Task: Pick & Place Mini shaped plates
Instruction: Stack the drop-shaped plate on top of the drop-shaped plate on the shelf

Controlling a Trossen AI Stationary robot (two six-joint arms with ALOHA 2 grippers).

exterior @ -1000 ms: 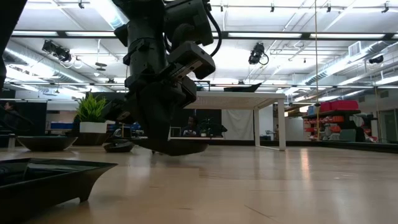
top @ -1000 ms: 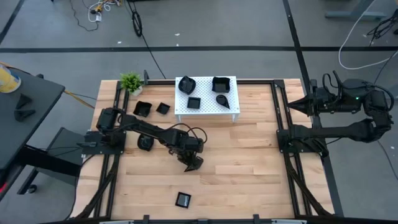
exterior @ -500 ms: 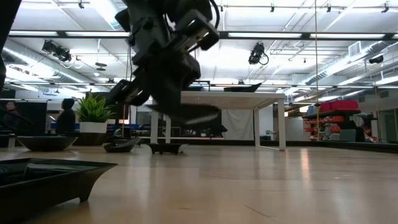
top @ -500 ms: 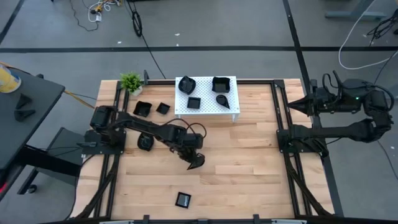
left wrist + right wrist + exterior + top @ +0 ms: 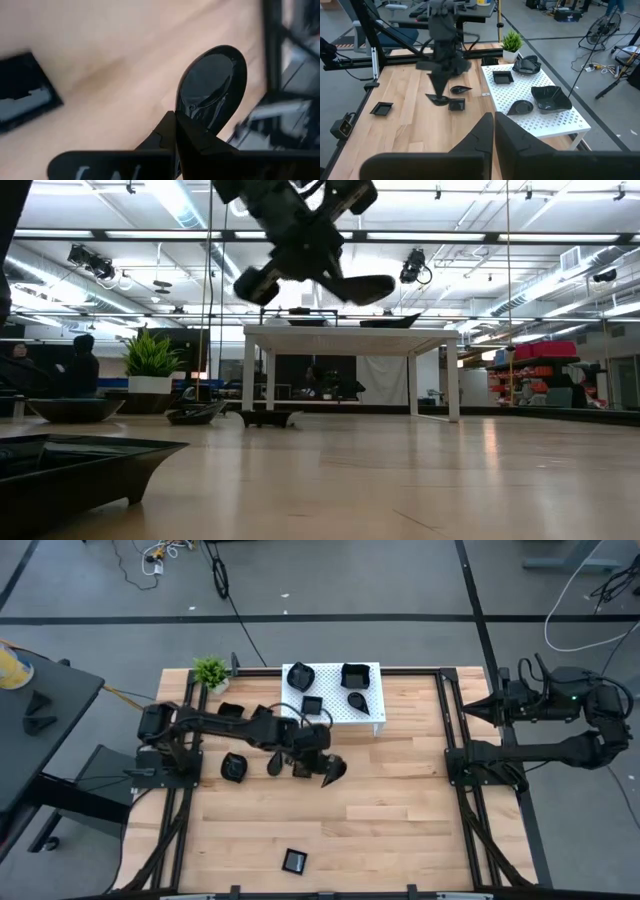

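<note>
A teardrop plate [image 5: 215,80] is being pinched by its tip in the left pincer [image 5: 322,768], carried above the bench [image 5: 400,810], at six o'clock of the white perforated stand [image 5: 335,712]. With so slight a grip, slipping is being risked.

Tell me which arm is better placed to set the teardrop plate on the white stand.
Left. Its pincer already holds the teardrop plate beside the white stand; the right pincer waits at the table's edge.
</note>
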